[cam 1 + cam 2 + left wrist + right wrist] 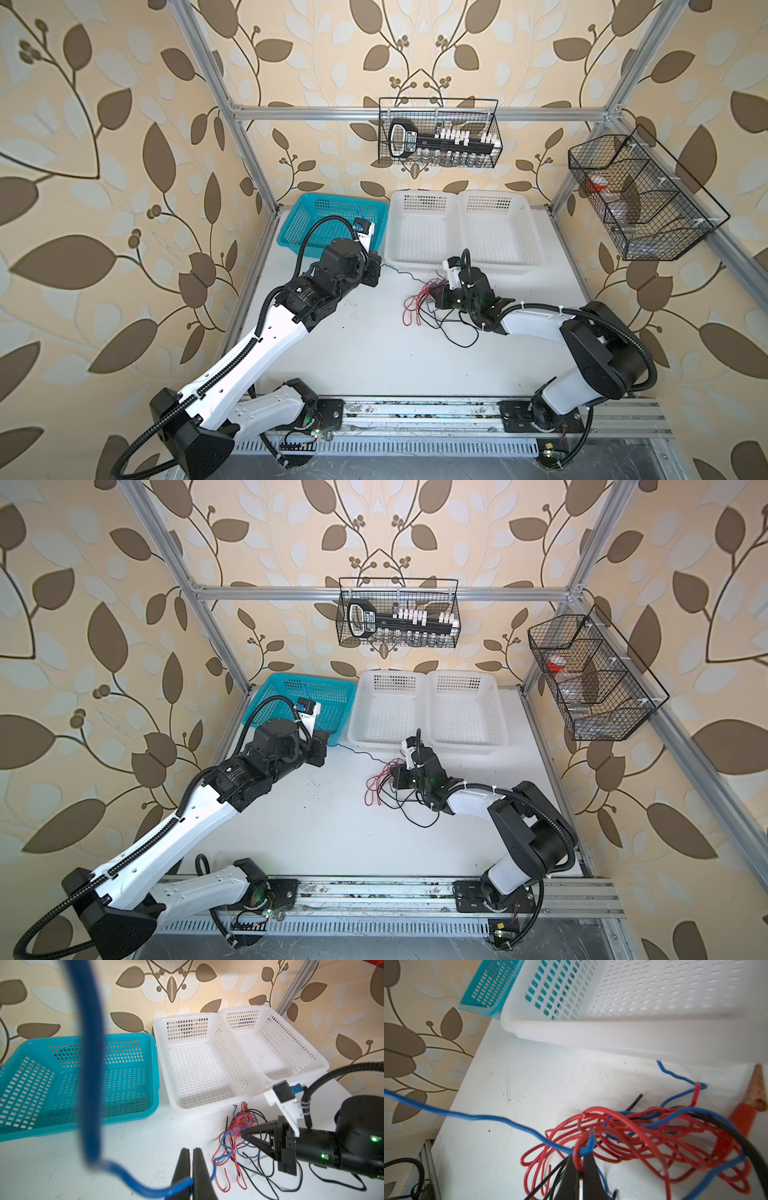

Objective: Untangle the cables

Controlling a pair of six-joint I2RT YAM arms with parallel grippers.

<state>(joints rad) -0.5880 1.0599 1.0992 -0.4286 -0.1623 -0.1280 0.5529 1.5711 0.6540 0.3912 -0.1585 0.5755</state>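
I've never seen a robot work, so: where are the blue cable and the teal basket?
blue cable [483,1116]: right wrist view, taut middle stretch.
teal basket [128,1036]: left wrist view, solid rim.

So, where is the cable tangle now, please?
In both top views the tangle lies on the table right of centre, before the white baskets, at the right gripper.

Both arms reached inward, both grippers clamped.
Left arm [270,332] is stretched forward from its base and angled toward the middle; left gripper [191,1152] is pinched tight on the blue cable [180,1184]. Right arm [536,322] is bent sharply at the elbow and pointed inward toward the left one; right gripper [580,1158] is closed, fingertips clamped on strands of the cable tangle [643,1132].
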